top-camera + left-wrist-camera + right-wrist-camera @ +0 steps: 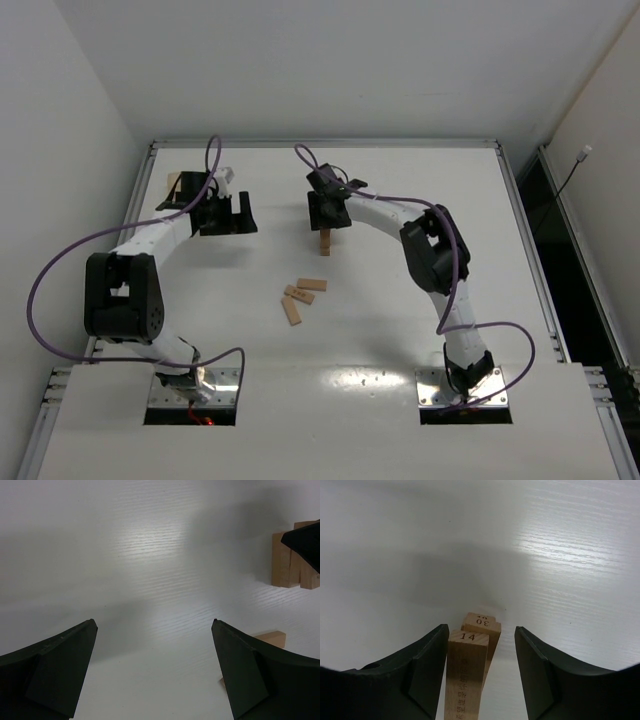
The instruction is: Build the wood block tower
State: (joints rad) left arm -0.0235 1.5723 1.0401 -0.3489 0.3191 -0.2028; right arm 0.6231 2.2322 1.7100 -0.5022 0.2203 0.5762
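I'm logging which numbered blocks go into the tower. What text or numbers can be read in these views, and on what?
"14": end face of the nearer wooden block, right wrist view.
"30": end face of the wooden block behind it.
Small print down the nearer block's side: too blurred to read.
The loose blocks in the top view: too small to show any marking.
Left wrist view: no text.

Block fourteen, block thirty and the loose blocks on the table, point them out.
block fourteen (465, 675), right wrist view, long side face
block thirty (482, 622), right wrist view, numbered end
loose blocks (299, 296), top view, middle block of three
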